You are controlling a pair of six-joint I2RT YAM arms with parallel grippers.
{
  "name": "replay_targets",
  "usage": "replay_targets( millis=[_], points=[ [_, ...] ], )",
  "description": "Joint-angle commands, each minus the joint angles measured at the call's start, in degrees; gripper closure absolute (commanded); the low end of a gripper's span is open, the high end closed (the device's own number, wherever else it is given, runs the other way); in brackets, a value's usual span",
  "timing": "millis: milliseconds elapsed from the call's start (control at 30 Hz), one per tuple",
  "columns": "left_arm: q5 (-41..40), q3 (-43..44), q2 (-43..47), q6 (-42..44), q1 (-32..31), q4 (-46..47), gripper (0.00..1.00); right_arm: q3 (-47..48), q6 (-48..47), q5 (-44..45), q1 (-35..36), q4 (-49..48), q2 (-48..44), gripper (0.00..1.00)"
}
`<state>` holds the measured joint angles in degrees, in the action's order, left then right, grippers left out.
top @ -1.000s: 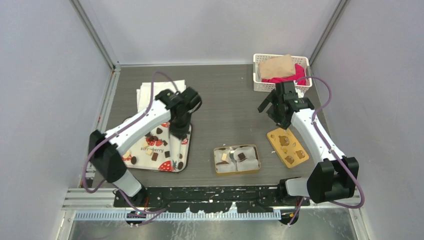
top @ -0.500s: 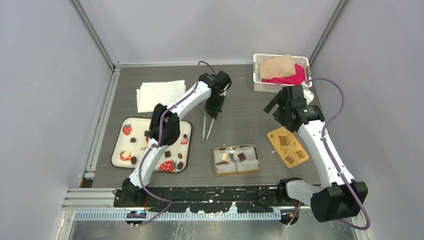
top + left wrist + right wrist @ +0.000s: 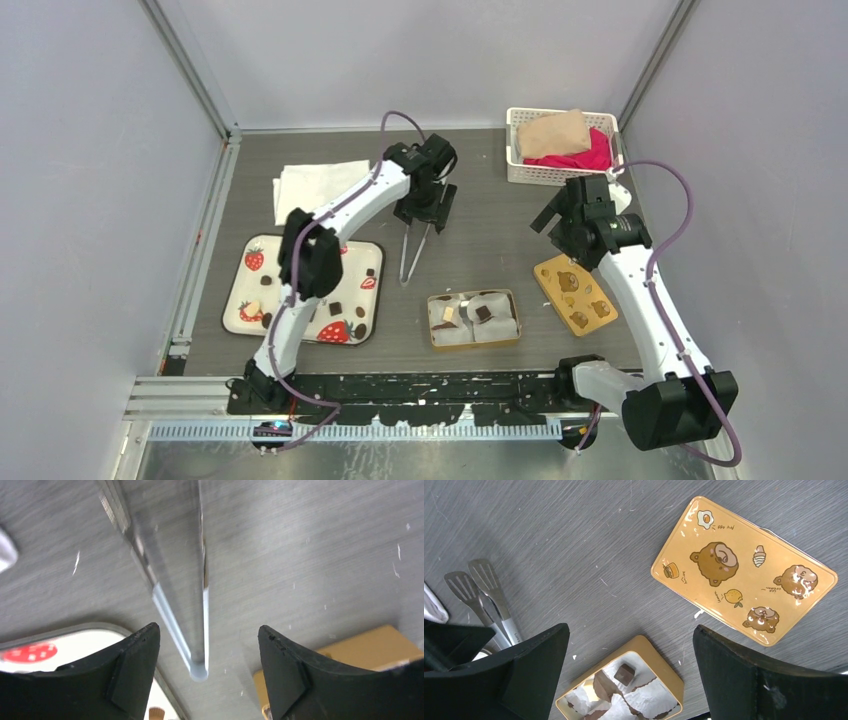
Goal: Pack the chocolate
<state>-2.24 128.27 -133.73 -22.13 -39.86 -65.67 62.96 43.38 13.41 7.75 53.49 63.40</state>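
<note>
Several small dark and cream chocolate pieces (image 3: 336, 307) lie on the white strawberry-print tray (image 3: 262, 300). A cream and a dark square chocolate (image 3: 482, 313) (image 3: 625, 674) sit in the gold tin (image 3: 514, 322) (image 3: 672, 677) lined with white paper cups. My left gripper (image 3: 421, 213) (image 3: 207, 630) hangs open over the table's middle. The looped end of the metal tongs (image 3: 408, 255) (image 3: 199, 667) is in the gap, touching neither pad. My right gripper (image 3: 552, 212) (image 3: 630, 630) is open and empty, high above the tin and the bear-print lid (image 3: 574, 293) (image 3: 744, 570).
A white basket (image 3: 515, 150) with tan and pink cloth stands at the back right. A folded white napkin (image 3: 315, 188) lies at the back left. The lid lies flat, right of the tin.
My left arm swung from the strawberry tray to the table's middle with the tongs, then opened its jaws and released them. My right arm drew back slightly to the right.
</note>
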Motion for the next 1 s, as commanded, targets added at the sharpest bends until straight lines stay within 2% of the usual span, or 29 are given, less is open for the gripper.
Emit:
replay_targets(
  millis=[0,167,300,467,600,967],
  points=[
    [-3.9,-13.66,15.14,-1.28,-0.58,11.17,0.26,0.41,-0.75,0.05,-0.16,-1.73,0.3,0.01],
    [-4.89,-32.74,24.2,-0.57,-0.72,24.42,0.22,0.32,-0.86,-0.39,-0.19,-2.26,1.01,0.01],
    [-5.73,-40.19,25.81,-1.86,-1.18,31.05,0.23,0.11,-0.92,-0.85,-0.27,-2.77,1.49,0.01],
    [-8.96,-38.83,22.07,-5.12,-1.28,28.59,0.23,-0.03,-1.01,-1.01,-0.18,-2.9,1.65,0.01],
    [-10.67,-41.13,20.59,-6.25,-1.32,32.32,0.24,-0.12,-1.11,-1.05,-0.2,-2.64,1.35,0.01],
    [-12.28,-38.94,13.91,-6.27,-1.28,33.09,0.39,-0.58,-1.1,-0.66,-0.19,-2.42,1.1,0.01]
  ],
)
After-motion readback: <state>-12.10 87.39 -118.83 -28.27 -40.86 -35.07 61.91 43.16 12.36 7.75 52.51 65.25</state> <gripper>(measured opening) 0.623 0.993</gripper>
